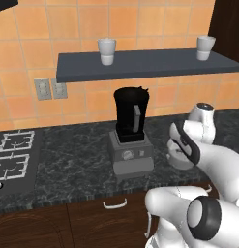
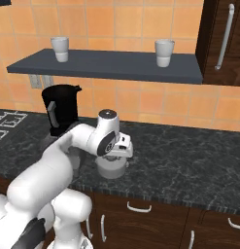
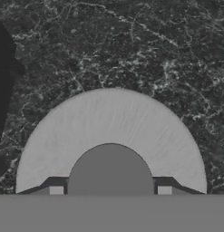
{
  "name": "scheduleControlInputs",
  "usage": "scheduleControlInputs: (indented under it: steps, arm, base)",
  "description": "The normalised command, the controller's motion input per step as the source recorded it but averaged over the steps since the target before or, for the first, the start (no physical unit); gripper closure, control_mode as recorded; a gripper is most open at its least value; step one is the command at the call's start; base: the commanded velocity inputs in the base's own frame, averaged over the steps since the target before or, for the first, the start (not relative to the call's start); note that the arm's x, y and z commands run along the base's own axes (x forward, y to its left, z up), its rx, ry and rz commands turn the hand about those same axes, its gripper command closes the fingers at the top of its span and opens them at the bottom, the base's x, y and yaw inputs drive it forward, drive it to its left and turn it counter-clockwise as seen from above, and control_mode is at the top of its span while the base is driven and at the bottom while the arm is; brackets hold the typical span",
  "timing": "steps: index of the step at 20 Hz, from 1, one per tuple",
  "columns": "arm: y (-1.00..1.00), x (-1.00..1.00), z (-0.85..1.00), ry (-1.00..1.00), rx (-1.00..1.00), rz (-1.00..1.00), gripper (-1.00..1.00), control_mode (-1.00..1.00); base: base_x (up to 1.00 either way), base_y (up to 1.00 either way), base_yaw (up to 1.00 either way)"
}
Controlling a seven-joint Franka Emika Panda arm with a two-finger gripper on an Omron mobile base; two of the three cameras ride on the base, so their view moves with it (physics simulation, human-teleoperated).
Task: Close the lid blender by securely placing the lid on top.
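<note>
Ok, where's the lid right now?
The lid sits on the counter right of the blender, directly under the claw, which is open over its knob.

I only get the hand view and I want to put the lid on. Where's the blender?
Observer: The blender stands on the counter, to the robot's left of the lid.
Operator: Is its top open?
Observer: Yes, nothing sits on top of it.
Operator: Is anything above it?
Observer: A dark shelf carrying two white cups.
</note>
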Motion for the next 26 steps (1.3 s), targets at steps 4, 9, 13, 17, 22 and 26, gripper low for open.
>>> scheduleControlInputs:
  steps: [4,9,13,17,22,26]
  arm:
    - [0.0,0.0,1.0,-0.01,0.0,0.0,1.0,-1.0]
    - [0.0,0.0,0.98,-0.01,0.01,0.0,1.0,-1.0]
    - [0.0,0.0,0.93,-0.05,0.07,0.0,1.0,-1.0]
    - [0.0,0.0,0.94,-0.08,0.13,0.0,1.0,-1.0]
    - [0.14,0.0,0.99,-0.06,0.12,0.0,1.0,-1.0]
    - [0.26,0.0,0.99,-0.04,0.07,0.0,1.0,-1.0]
  base:
    - [0.0,0.0,0.0]
    - [0.0,0.0,0.0]
    - [0.0,0.0,0.0]
    - [0.0,0.0,0.0]
    - [0.0,0.0,0.0]
    - [0.0,0.0,0.0]
